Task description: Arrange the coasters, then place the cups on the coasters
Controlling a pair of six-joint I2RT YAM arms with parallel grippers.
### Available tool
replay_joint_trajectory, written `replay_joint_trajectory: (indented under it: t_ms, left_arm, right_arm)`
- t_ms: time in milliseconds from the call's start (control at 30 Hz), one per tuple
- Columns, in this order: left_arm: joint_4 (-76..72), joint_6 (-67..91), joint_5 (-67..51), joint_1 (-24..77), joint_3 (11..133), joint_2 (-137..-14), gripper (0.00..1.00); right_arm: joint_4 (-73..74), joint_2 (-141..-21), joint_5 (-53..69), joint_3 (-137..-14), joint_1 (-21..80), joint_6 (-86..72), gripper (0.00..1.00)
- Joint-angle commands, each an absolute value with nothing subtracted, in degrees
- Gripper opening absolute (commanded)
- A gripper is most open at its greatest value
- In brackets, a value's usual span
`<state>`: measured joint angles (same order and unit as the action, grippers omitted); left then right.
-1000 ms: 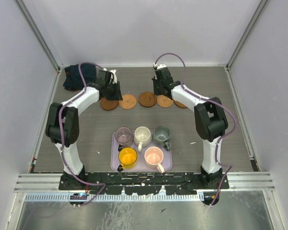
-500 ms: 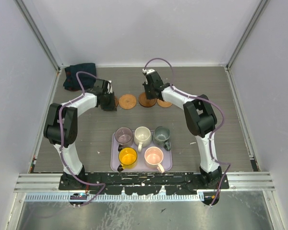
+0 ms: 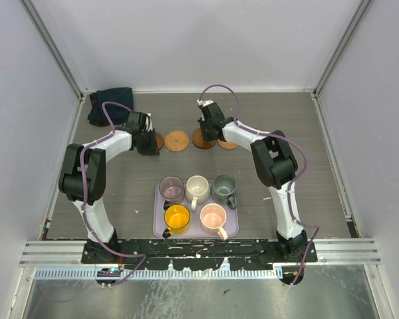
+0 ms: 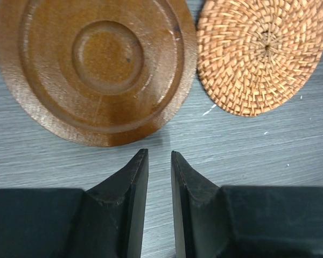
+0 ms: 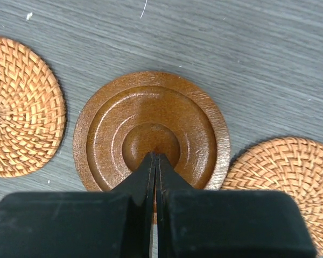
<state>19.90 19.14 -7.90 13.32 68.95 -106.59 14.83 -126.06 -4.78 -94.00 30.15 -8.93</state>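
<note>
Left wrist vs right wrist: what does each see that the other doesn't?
Left wrist only: the left gripper, jaws slightly apart with nothing between them, just short of the left wooden coaster.

Right wrist only: the right gripper, shut, tips over the middle of the centre wooden coaster, plus the outer woven coaster at lower right.

Shared: the grey table, and probably the same middle woven coaster, at the right of the left wrist view and the left of the right wrist view.
</note>
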Motion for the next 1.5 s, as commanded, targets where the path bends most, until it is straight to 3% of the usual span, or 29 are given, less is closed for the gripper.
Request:
replay_joint_trajectory:
  t_ms: [0, 567, 900, 1100, 1267, 1367, 1400, 1467]
  left_arm:
    - [17.8, 19.9, -8.2, 11.6, 69.5, -106.1, 0.25]
    - [18.4, 20.4, -9.1, 8.8, 72.4, -109.6, 0.28]
    - [18.3, 20.7, -11.1, 8.7, 70.6, -106.6, 0.27]
    - [18.0, 21.2, -13.4, 8.8, 70.0, -102.3, 0.28]
    - [18.0, 21.1, -14.0, 8.8, 70.0, -97.2, 0.36]
    - [18.3, 21.0, -13.6, 8.8, 69.7, -94.1, 0.40]
    - [18.3, 21.0, -13.5, 8.8, 69.3, -92.9, 0.42]
    - [17.9, 21.0, -13.3, 8.8, 68.2, -90.0, 0.43]
  right_arm:
    - [13.9, -127.1, -4.2, -95.8, 31.3, -8.8, 0.01]
    - [13.4, -125.7, -5.8, -90.6, 33.6, -11.4, 0.01]
    - [13.4, -124.3, -10.6, -95.9, 33.5, -8.9, 0.01]
    - [11.4, -119.2, -15.1, -97.3, 33.5, -7.1, 0.01]
    - [6.3, -110.8, -17.4, -91.0, 33.5, -6.4, 0.03]
    - [3.2, -105.3, -20.0, -85.8, 33.5, -7.0, 0.06]
    - [2.5, -103.6, -21.0, -84.1, 33.5, -7.5, 0.11]
    - [1.0, -100.1, -22.8, -80.6, 33.3, -8.5, 0.35]
